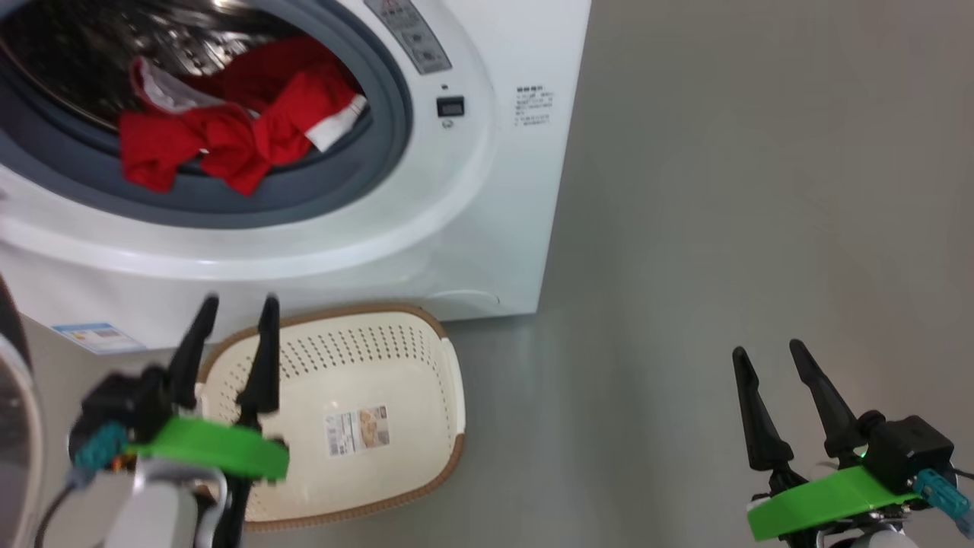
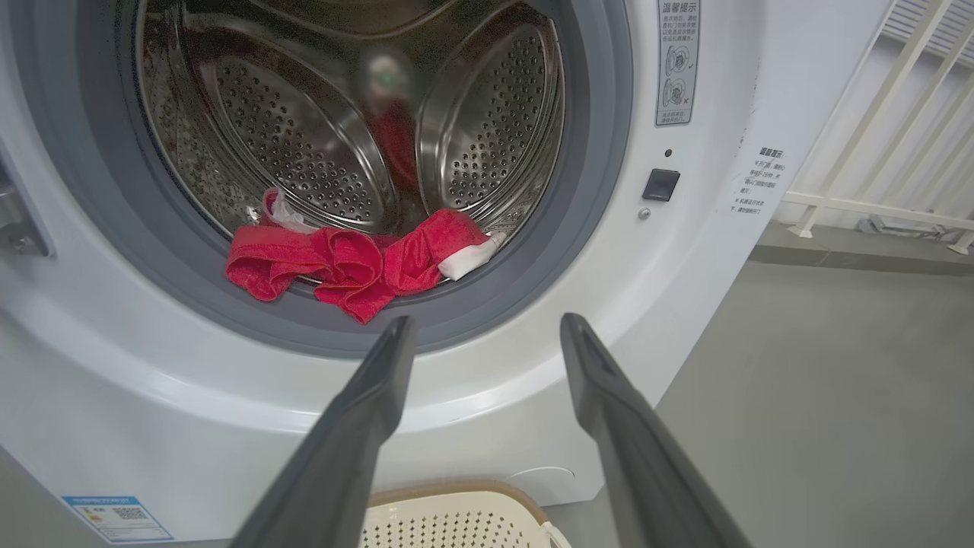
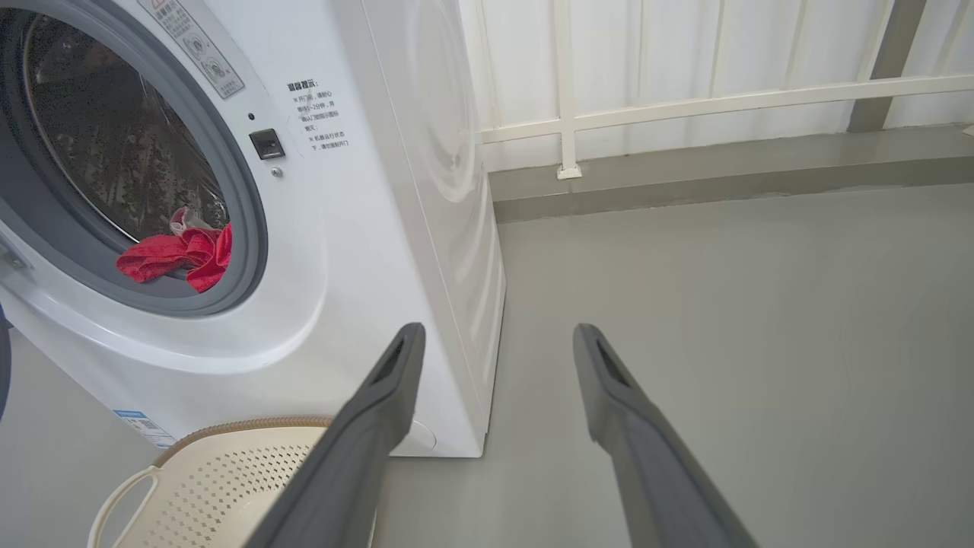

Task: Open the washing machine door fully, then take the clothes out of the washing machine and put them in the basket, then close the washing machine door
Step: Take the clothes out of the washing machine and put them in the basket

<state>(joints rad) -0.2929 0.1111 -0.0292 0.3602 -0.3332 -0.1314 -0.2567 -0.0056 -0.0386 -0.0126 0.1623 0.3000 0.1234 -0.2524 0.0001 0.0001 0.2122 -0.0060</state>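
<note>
The washing machine [image 1: 472, 190] stands open, and its door [image 1: 14, 426] shows as a dark rim with glass at the far left edge of the head view. Red clothes [image 1: 228, 129] with white trim lie at the drum's mouth and hang over the grey gasket. The cream basket [image 1: 449, 457] sits empty on the floor in front of the machine. My left gripper [image 1: 237, 303] is open above the basket's left side, pointing at the clothes [image 2: 342, 262] from below the opening. My right gripper [image 1: 767, 348] is open and empty over bare floor, right of the machine.
Grey floor [image 1: 761, 190] stretches to the right of the machine. A white railing [image 3: 685, 99] runs along the wall behind it, above a low step. A blue label [image 1: 95, 335] marks the machine's lower front corner.
</note>
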